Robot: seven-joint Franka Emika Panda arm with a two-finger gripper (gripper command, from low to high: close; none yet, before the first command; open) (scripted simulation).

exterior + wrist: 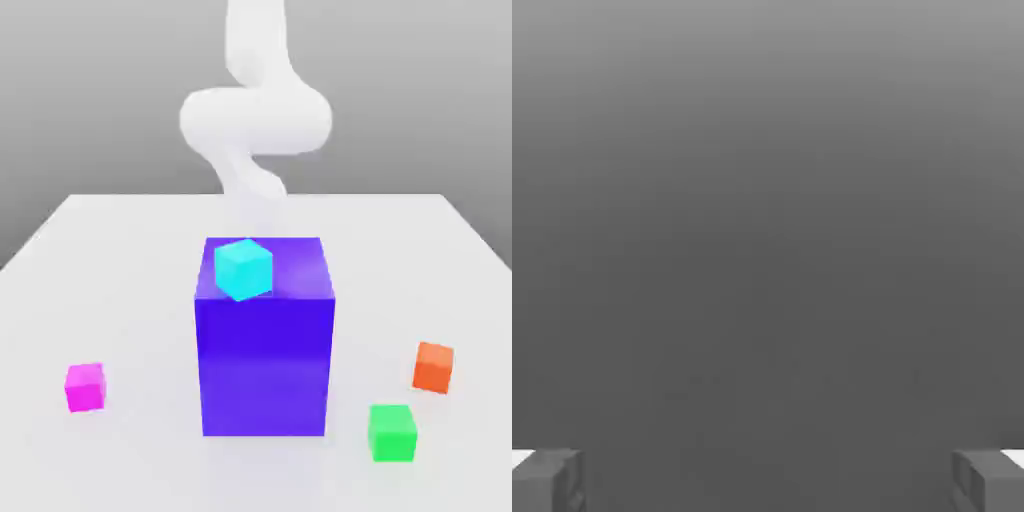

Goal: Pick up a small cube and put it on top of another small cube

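A small cyan cube (243, 268) rests on top of a large blue block (265, 340) in the middle of the white table. Three more small cubes lie on the table: a magenta one (85, 387) at the exterior view's left, an orange one (433, 366) at its right, and a green one (392, 432) near the front right. The white arm (255, 120) rises behind the blue block. In the hand view my gripper (768, 480) is open, its two grey fingertips (547, 480) far apart with nothing between them, facing a plain grey background.
The white table (120, 260) stretches around the blue block, which stands tall between the arm and the front cubes. The table's side edges run off at the exterior view's left and right.
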